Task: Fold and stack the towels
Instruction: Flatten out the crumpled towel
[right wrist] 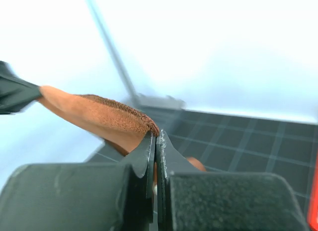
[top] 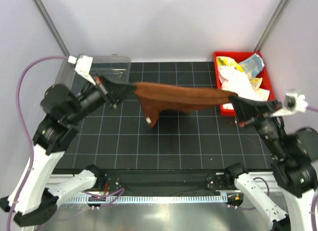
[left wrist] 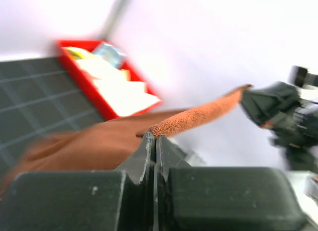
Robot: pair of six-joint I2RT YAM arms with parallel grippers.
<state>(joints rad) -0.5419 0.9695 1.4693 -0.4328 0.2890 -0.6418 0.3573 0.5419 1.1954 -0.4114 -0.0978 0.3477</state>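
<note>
Brown towel (top: 174,97) strung in the air across the upper middle of top view, above the black grid mat (top: 149,141), stretched between both arms. L gripper (top: 130,87) at upper left, fingers pressed together w/ the towel's left end pinched between them; wrist cam shows the nubby edge caught right at the tips (left wrist: 155,139). R gripper (top: 233,98) at right-centre, also clamped tight on the towel's right end; its wrist cam shows the cloth edge nipped at the tips (right wrist: 155,136). Top edge runs nearly taut; rest of the cloth sags below it, w/ one corner hanging lowest left of centre, small white tag (top: 148,121) at its tip. Can't tell if that corner touches the mat. Red bin (top: 268,79) in upper right corner holds the others in a loose heap: white towel (top: 238,82), yellow towel (top: 227,62), blue towel (top: 253,64). Clear box (top: 107,64) in upper left, behind the L arm. L wrist view blurred.
</note>
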